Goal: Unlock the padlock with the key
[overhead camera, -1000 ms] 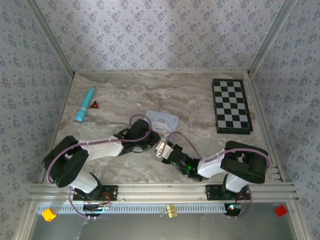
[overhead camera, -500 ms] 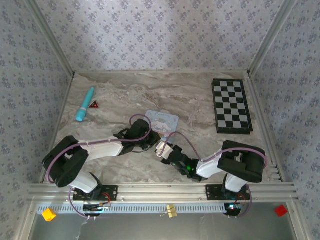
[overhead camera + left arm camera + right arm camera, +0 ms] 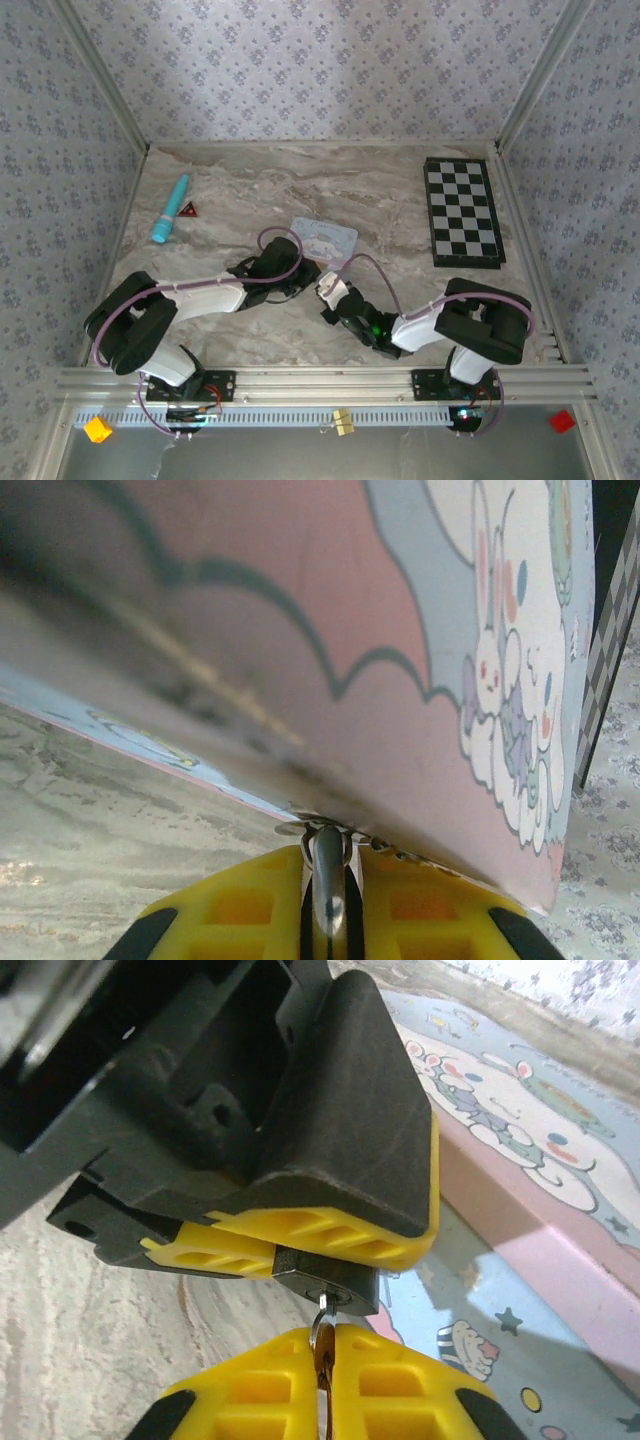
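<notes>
In the top view the right arm's tool has moved a little forward and to the right during the last second, and still stands close to the left tool [image 3: 300, 1258]. The left arm has hardly moved. The two tools meet just in front of the tin [image 3: 520, 1110], above the bench [image 3: 90, 1290].

The right wrist view shows what this small move brings. The right tool is clenched on the key [image 3: 322, 1335], and the thin blade sticks out from between its yellow pads. The tip of the blade touches the keyhole face of the padlock [image 3: 325, 1280]. I cannot tell how deep it goes in, or whether it is truly inside the slot.

The padlock is off the bench. The left tool grasps it between its own yellow pads, with the keyhole turned toward the key. In the left wrist view a thin silvery piece [image 3: 328, 880] sits between those pads, close under the tin. It is probably the shackle, but I am not sure.

For the task this means, in my judgement, that the approach is finished and the insertion begins. The key seems nearly in line with the keyhole. What remains is a straight push, then a turn. The shackle is not yet released. A small tilt of the key could make it jam or slip off.
</notes>
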Controlling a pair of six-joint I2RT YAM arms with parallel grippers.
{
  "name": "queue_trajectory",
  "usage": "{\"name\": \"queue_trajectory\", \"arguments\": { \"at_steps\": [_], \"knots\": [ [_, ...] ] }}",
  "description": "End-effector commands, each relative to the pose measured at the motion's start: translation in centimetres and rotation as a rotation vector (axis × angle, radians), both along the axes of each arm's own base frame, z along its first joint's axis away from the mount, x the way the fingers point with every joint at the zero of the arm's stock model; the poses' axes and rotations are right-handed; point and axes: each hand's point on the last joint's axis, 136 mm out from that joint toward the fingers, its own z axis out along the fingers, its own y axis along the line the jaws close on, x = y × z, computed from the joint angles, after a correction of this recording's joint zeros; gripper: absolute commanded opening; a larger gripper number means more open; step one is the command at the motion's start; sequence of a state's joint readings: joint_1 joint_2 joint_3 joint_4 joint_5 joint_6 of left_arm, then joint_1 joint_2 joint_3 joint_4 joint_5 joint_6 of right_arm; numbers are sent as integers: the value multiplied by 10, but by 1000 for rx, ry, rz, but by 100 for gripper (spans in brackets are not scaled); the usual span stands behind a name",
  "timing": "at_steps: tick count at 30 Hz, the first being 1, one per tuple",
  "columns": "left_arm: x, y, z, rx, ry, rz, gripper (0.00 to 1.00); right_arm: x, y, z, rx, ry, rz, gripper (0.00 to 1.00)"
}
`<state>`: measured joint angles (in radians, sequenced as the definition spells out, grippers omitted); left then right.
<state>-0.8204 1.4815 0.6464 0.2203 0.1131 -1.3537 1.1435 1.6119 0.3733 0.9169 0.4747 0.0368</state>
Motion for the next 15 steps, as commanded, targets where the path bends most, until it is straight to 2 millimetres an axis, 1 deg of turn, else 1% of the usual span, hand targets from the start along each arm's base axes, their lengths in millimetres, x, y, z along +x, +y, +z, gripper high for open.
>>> {"name": "queue_trajectory", "arguments": {
  "at_steps": [1,4,7,11,15],
  "knots": [
    [-6,-14,10,-50,-1,-50,0,14,-7,3,110,83,-78,4],
    [-6,-14,9,-49,0,-49,0,13,-4,4,161,126,-31,0],
    [-5,-14,9,-47,-3,-49,0,9,0,0,224,216,38,0],
    [-4,-15,5,-44,2,-48,0,11,2,-3,399,411,80,0],
    [-2,-15,2,-43,5,-43,0,11,3,-7,474,489,83,0]
  ]
}}
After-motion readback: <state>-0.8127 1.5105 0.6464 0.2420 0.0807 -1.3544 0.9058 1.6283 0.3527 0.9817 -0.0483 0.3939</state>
